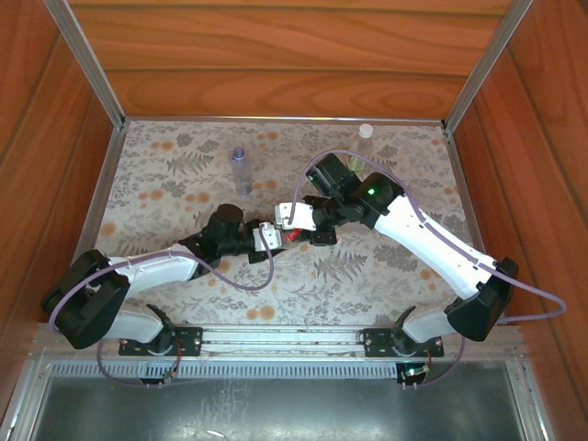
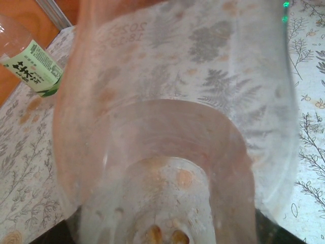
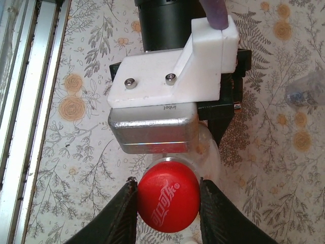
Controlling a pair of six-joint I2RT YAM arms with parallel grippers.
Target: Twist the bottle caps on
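A red cap [image 3: 167,201] sits on the neck of a clear bottle [image 3: 210,152], and my right gripper [image 3: 167,190] is shut on that cap, one dark finger on each side. From the left, my left gripper [image 1: 268,241] grips this bottle's body [image 2: 172,101], which hides its fingers in the left wrist view. Both grippers meet at the table's middle, the red cap [image 1: 292,237] between them. A bluish unlabelled bottle [image 1: 241,170] stands upright behind them. The bottle with the yellow-green label [image 2: 30,66] stands at the back right, where a whitish cap [image 1: 366,131] tops it.
Wooden walls [image 1: 276,55] enclose the floral tablecloth [image 1: 367,276] on three sides. A metal rail [image 3: 20,101] runs along the near edge. The bluish bottle's top [image 3: 304,91] shows blurred to the right of the left wrist's white camera mount [image 3: 172,76].
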